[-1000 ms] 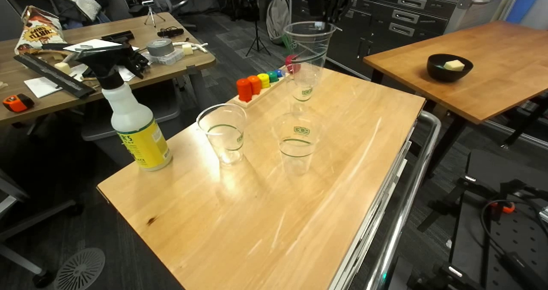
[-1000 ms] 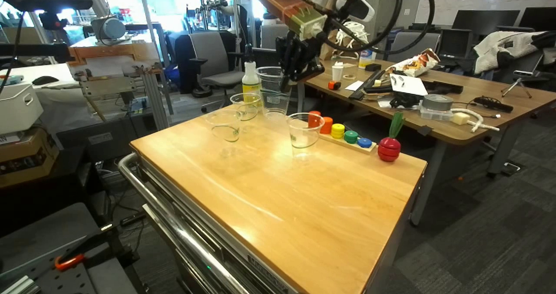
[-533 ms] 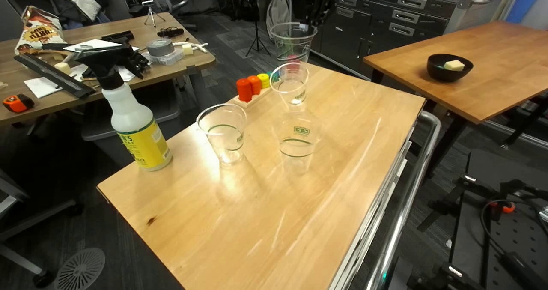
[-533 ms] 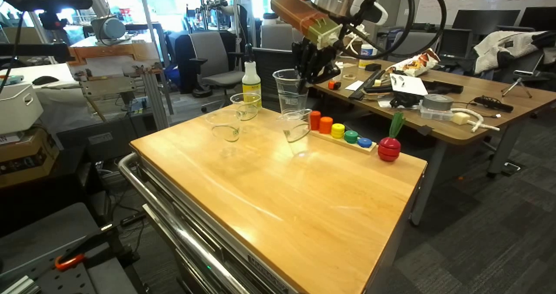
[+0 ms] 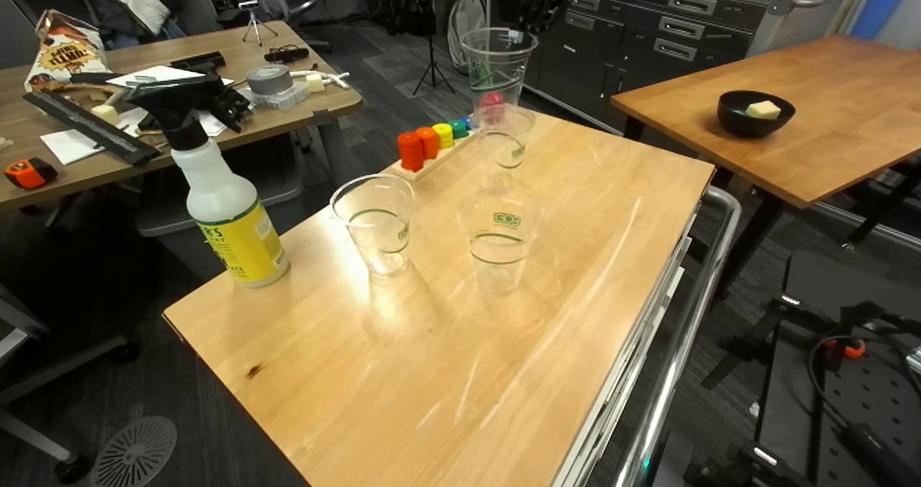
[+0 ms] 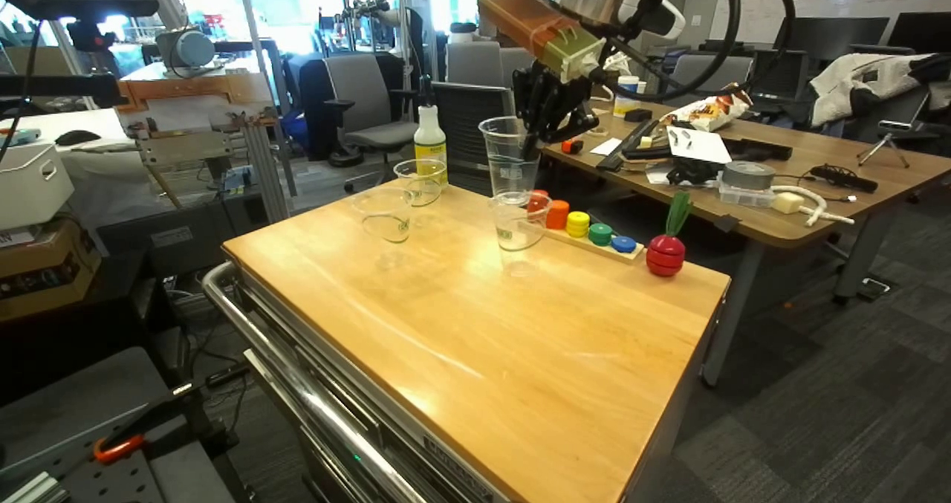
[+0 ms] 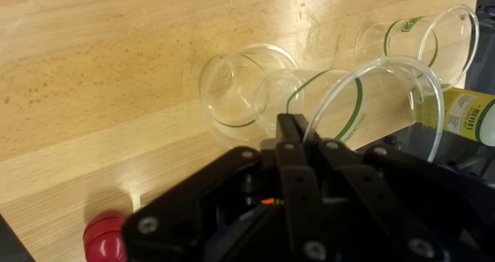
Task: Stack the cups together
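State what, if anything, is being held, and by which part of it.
A clear, round plastic cup, held by its wall near the rim, pinched between the black fingers.

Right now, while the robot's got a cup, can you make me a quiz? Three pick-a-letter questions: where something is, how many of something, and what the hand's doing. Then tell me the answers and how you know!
1. Where does the spray bottle stand?
A. in the black bowl
B. on the floor
C. on the tabletop with the coloured blocks

2. How many clear cups are there?
A. four
B. two
C. seven

3. What is the hand doing?
A. gripping the spray bottle
B. gripping one cup
C. wide open, holding nothing

Answers:
1: C, an exterior view shows its base resting there.
2: A, both exterior views show three standing and one held up.
3: B, the wrist view shows it closed on that cup near the rim.
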Controlling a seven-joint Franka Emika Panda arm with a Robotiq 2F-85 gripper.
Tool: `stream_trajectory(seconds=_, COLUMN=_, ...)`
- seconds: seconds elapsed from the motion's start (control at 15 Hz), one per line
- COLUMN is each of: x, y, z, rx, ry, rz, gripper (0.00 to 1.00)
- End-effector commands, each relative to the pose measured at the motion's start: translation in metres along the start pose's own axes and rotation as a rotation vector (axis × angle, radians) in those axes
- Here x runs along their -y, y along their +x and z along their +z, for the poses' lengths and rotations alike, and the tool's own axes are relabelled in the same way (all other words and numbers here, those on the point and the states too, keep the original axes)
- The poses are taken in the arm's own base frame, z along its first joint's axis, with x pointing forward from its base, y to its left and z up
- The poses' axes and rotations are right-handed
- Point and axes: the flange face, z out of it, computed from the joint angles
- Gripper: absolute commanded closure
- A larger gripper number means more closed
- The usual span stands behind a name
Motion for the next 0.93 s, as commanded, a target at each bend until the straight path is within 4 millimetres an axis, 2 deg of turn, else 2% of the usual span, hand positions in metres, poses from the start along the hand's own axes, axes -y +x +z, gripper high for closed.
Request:
stream_trajectory(seconds=0.0, x=-0.007, y=0.004, z=0.015, rx=0.019, ry=-0.001, rz=-0.008, gripper=0.99)
stream_trajectory(seconds=0.6, x=-0.013, y=0.006, z=0.036, rx=0.018, ry=-0.068, rz=-0.036, gripper=0.99)
stream_trajectory(seconds=0.67, x=-0.013, y=0.006, z=0.036, rx=0.01, ry=-0.086, rz=-0.045, gripper=0.93)
stream_trajectory(seconds=0.73, x=-0.013, y=0.006, z=0.036, rx=0.0, ry=-0.106, rz=-0.053, gripper=0.7)
stream_trajectory(seconds=0.87, x=-0.012, y=0.004, z=0.035, rx=-0.02, ry=-0.134, rz=-0.071, gripper=0.67)
